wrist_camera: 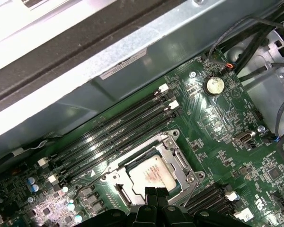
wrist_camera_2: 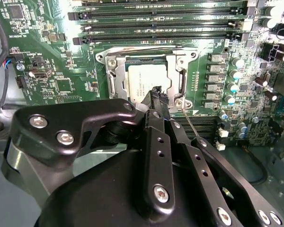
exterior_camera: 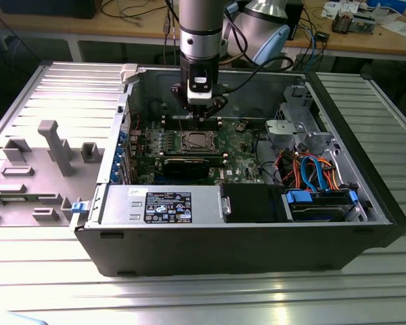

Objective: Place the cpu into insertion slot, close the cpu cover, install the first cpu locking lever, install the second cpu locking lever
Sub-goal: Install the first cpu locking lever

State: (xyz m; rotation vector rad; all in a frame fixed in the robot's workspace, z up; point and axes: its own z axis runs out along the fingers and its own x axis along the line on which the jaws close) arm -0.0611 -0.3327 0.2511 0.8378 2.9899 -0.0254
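Note:
The cpu point(wrist_camera_2: 141, 80) point(wrist_camera: 154, 174) lies flat in the insertion slot point(wrist_camera_2: 102, 57) on the green motherboard, its dull silver top showing. The cpu cover point(wrist_camera_2: 116, 78) point(wrist_camera: 179, 162), a silvery frame, lies down around it. A thin locking lever rod point(wrist_camera_2: 191, 126) point(wrist_camera: 193, 189) runs out slantwise from one socket corner. My gripper point(wrist_camera_2: 157, 92) point(wrist_camera: 156, 192) hovers just above the socket's edge, fingertips pressed together and holding nothing. In the exterior view the gripper point(exterior_camera: 201, 114) hangs over the board just behind the socket point(exterior_camera: 195, 141).
Long black memory slots point(wrist_camera_2: 161, 28) point(wrist_camera: 113, 135) run beside the socket. The open computer case point(exterior_camera: 243, 237) holds a labelled power supply point(exterior_camera: 168, 206), a drive cage point(exterior_camera: 321, 203) and coloured cables point(exterior_camera: 304, 169). A grey fixture plate point(exterior_camera: 40, 162) lies at the exterior view's left.

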